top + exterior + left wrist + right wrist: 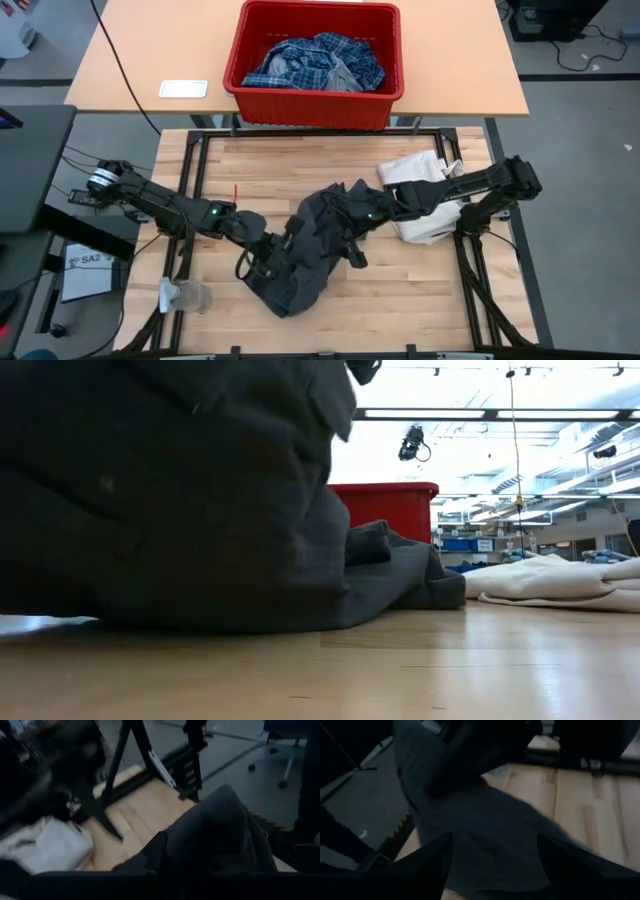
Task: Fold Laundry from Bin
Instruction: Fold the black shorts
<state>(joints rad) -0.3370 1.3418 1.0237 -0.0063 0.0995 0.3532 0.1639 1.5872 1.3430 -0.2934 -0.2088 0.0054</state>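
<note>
Held up by the left gripper over the centre of the wooden table (420, 290), a dark grey garment (310, 250) stretches on a slant, its long axis running from about one o'clock near the table's middle down to about seven o'clock toward the front edge. Both dark arms reach inward to it. The left gripper (262, 250) sits at the garment's nine o'clock side, at the cloth's edge; its fingers hold the fabric up. The right gripper (372, 213) sits at the garment's one o'clock end, and in its wrist view its two dark fingers (427, 857) stand spread wide over grey cloth, apparently not pinching it. The grippers are fairly close together, not at opposite ends of the slanted axis; spreading the piece flat would likely mean pulling those two ends apart along that line. A white fabric bag (425, 190) lies under the right arm at three o'clock of the garment, just beside it. The red bin (245, 60) stands on a separate table at twelve o'clock, well apart, with a blue-and-white plaid shirt (310, 60) heaped inside.
</note>
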